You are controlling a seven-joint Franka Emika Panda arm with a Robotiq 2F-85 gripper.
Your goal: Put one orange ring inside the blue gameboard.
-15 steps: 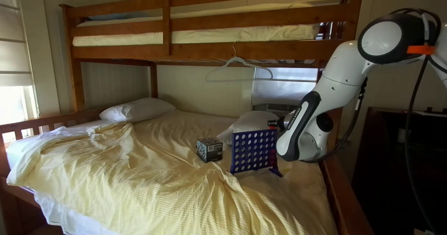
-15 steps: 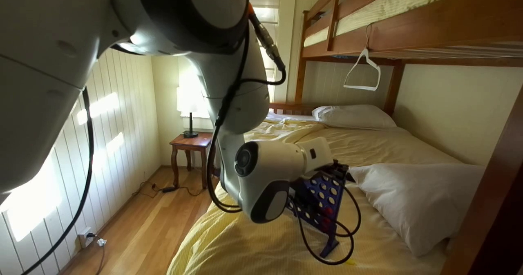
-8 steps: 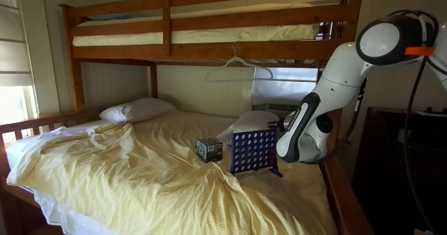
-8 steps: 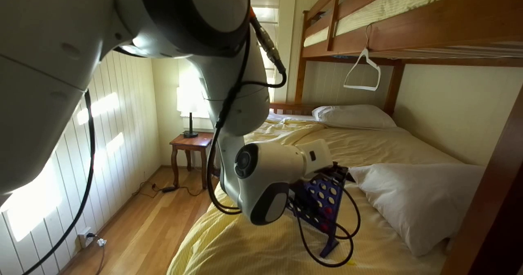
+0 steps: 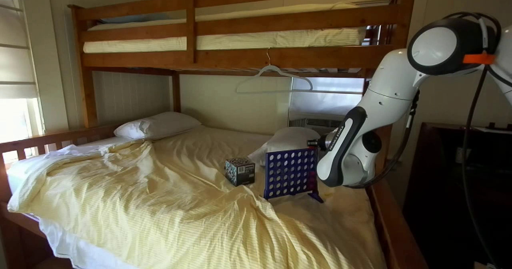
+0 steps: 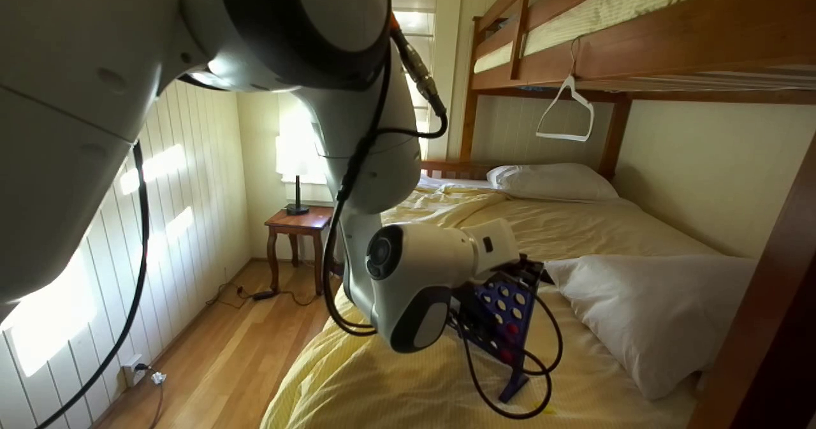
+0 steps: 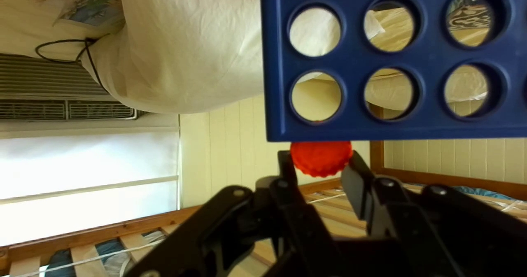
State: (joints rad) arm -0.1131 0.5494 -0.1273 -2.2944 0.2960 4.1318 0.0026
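Observation:
The blue gameboard [image 5: 289,173] stands upright on the bed; its end shows in an exterior view [image 6: 526,317]. Red discs [image 6: 512,329] sit in its end column. In the wrist view, which is upside down, the board [image 7: 352,59] fills the upper right. The orange ring, a red-orange scalloped disc [image 7: 321,159], sticks out past the board's top edge at the end column. A sliver of it shows through the end hole. I cannot tell whether it is in the slot or behind the edge. My gripper [image 7: 321,155] is shut on it, with fingers [image 7: 286,161] at both sides.
A dark patterned box [image 5: 240,171] stands on the bed beside the board. A white pillow [image 6: 650,314] lies close behind. A hanger [image 5: 276,91] hangs from the upper bunk. A wrist cable [image 6: 551,387] loops beside the board's foot. A small yellow thing [image 6: 548,410] lies near it.
The arm and gripper have come down slightly toward the board's top edge. Less red shows under the gripper in an exterior view. The board has not visibly moved.

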